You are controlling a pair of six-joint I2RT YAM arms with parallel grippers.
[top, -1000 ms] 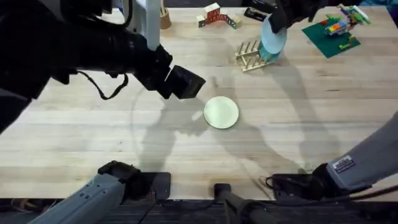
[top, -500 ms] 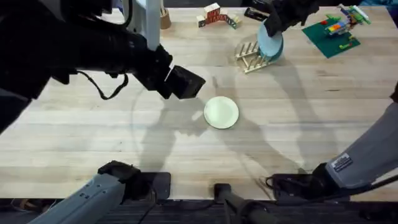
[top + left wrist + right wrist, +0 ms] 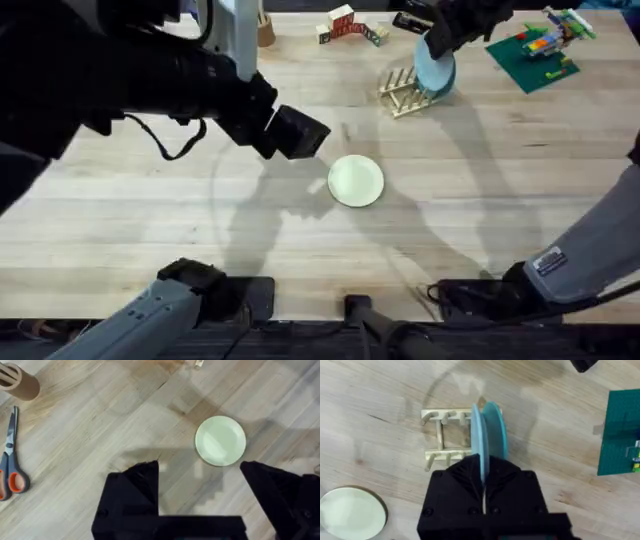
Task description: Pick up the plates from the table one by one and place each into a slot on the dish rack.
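Note:
The light blue plate (image 3: 436,70) stands on edge in the far end of the dish rack (image 3: 400,90). My right gripper (image 3: 441,40) is shut on its upper rim. In the right wrist view the plate's thin edge (image 3: 476,435) runs between the fingers of that gripper (image 3: 483,467), among the rack's pegs (image 3: 442,435). A darker teal plate (image 3: 496,430) stands right beside it. The cream-yellow plate (image 3: 356,181) lies flat on the table (image 3: 480,200) near the middle. My left gripper (image 3: 296,132) hovers open to its left, and the left wrist view shows the plate (image 3: 220,441) just beyond that gripper (image 3: 200,487).
A green baseplate with toy bricks (image 3: 535,50) lies at the far right. Wooden blocks (image 3: 345,25) and a cardboard tube (image 3: 264,28) sit at the far edge. Orange-handled scissors (image 3: 10,462) lie on the table to the left.
The right gripper lowered the light blue plate a little into the rack, then held still. The left arm and the cream-yellow plate have not moved.

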